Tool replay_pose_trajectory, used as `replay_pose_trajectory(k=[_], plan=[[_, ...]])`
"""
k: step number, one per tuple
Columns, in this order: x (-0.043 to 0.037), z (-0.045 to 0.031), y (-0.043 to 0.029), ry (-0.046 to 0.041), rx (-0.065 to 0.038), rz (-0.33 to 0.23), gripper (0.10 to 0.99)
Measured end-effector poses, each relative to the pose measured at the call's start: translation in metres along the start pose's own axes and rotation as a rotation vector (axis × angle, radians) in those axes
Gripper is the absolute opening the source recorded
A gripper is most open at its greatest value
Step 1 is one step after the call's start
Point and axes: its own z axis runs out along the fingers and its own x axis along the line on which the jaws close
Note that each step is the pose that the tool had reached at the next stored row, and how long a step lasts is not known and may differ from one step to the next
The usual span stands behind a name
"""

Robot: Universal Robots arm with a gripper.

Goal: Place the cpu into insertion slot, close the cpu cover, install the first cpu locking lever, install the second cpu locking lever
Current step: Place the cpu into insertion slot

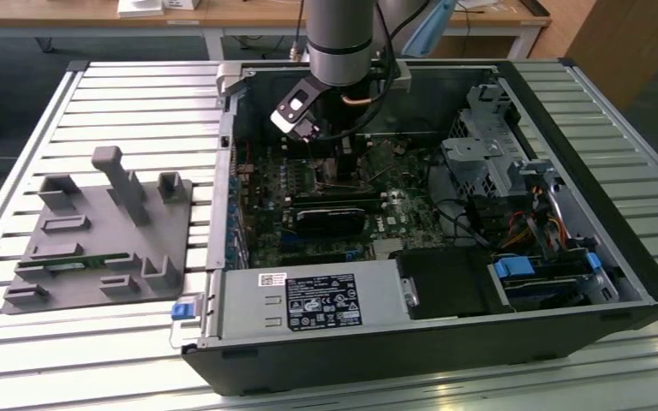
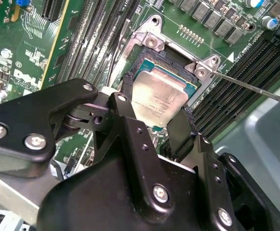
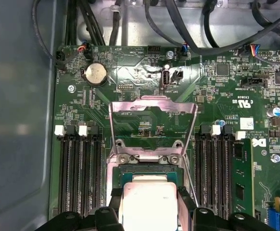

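**Chip held over open socket: a crooked seating is the main risk**

In the upper middle of the exterior view, the gripper [image 1: 346, 164] is seen reaching down into the open computer case [image 1: 603, 334], above the green board [image 1: 409, 214]. In the second wrist view, the chip [image 2: 160, 98] is gripped by two opposite edges between the black fingers [image 2: 127, 89], which are closed only to the chip's width. The chip is held directly over the socket [image 3: 145, 174]. Whether its underside touches the pin field cannot be told. The cover [image 3: 152, 100] stands raised on its hinge beyond the socket, and one thin lever [image 2: 255, 89] is seen swung clear to the side.

Several faults can be expected from this position:

- **Bent pins:** if the chip is lowered slightly turned or tilted, its corners may be set on the socket frame rather than inside it, and pins may be bent.
- **Dropped chip:** if it is let go while above the pins, it may fall crooked.
- **Caught fingers:** the fingers sit close to the socket frame, so the chip may be dragged askew if a pad catches the frame on opening.
- **Bumped cover or slots:** the raised cover may be knocked down onto the fingers, and the memory slots [image 3: 77, 173] on either side may be struck by the gripper body.
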Motion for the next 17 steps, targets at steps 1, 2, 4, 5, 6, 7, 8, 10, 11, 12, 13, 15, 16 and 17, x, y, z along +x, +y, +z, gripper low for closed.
replay_pose_trajectory(k=[1,2,4,5,6,7,8,10,11,12,13,15,16,17], plan=[[0.0000,0.0005,0.0000,0.0000,0.000,0.000,0.533],[0.0000,0.0009,-0.0001,0.0000,0.000,0.000,0.533],[0.0000,0.0011,-0.0002,0.0007,0.000,0.000,0.533],[-0.0001,0.0013,-0.0002,0.0011,0.000,0.000,0.533],[-0.0001,0.0015,-0.0002,0.0012,0.000,0.000,0.533],[-0.0003,0.0017,-0.0002,0.0013,0.000,0.000,0.533],[-0.0004,0.0020,-0.0002,0.0013,0.000,0.000,0.533],[-0.0006,0.0025,-0.0003,0.0013,0.000,0.000,0.533],[-0.0006,0.0028,-0.0003,0.0013,0.000,0.000,0.533],[-0.0006,0.0031,-0.0003,0.0012,0.000,0.001,0.533],[-0.0008,0.0034,-0.0003,0.0012,0.000,0.001,0.533],[-0.0011,0.0042,-0.0004,0.0012,0.000,0.001,0.533],[-0.0011,0.0048,-0.0004,0.0013,0.000,0.001,0.533],[-0.0011,0.0052,-0.0004,0.0011,0.000,0.001,0.533]])
